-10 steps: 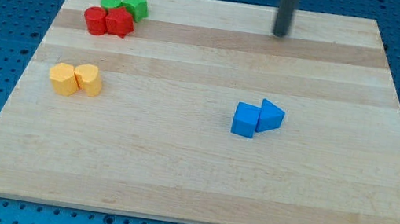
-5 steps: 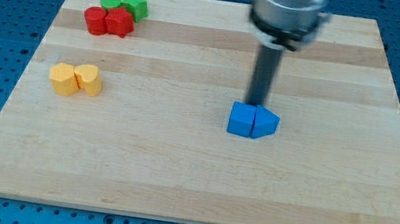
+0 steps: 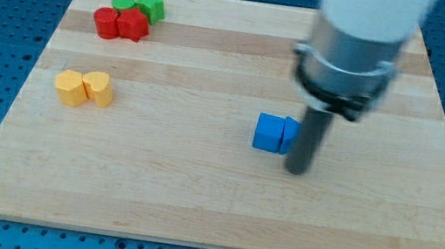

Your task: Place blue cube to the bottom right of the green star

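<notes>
The blue cube (image 3: 268, 133) sits right of the board's middle. A second blue block (image 3: 290, 133), its shape mostly hidden by the rod, touches the cube's right side. My tip (image 3: 297, 169) is just to the bottom right of the blue pair, in front of the hidden block. The green star (image 3: 151, 6) lies at the board's top left, far from the blue cube.
A green round block (image 3: 123, 3) sits left of the star. Two red blocks (image 3: 121, 24) lie just below them. Two yellow blocks (image 3: 84, 87) lie at the left. The arm's wide grey body (image 3: 353, 47) hangs over the board's right half.
My tip has moved from the board's top edge down past the blue pair to its bottom right. The blue blocks were nudged slightly left and down.
</notes>
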Robot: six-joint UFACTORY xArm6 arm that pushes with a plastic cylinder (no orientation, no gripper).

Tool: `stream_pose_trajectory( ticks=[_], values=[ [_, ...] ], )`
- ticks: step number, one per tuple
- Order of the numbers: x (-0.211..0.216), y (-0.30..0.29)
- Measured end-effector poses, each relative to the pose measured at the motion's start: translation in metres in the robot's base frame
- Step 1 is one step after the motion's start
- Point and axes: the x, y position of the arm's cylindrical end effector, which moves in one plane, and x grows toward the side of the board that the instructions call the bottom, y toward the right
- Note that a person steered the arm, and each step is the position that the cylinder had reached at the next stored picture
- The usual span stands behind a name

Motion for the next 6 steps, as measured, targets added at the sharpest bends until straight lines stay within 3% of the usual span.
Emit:
stream_pose_trajectory(
  ticks=[1, 2, 3, 4, 5, 6],
  values=[
    [-0.054, -0.072],
    [-0.101, -0.107],
    [-0.071, -0.107],
    [-0.035, -0.070],
    [-0.036, -0.018],
    [-0.091, -0.015]
  ],
)
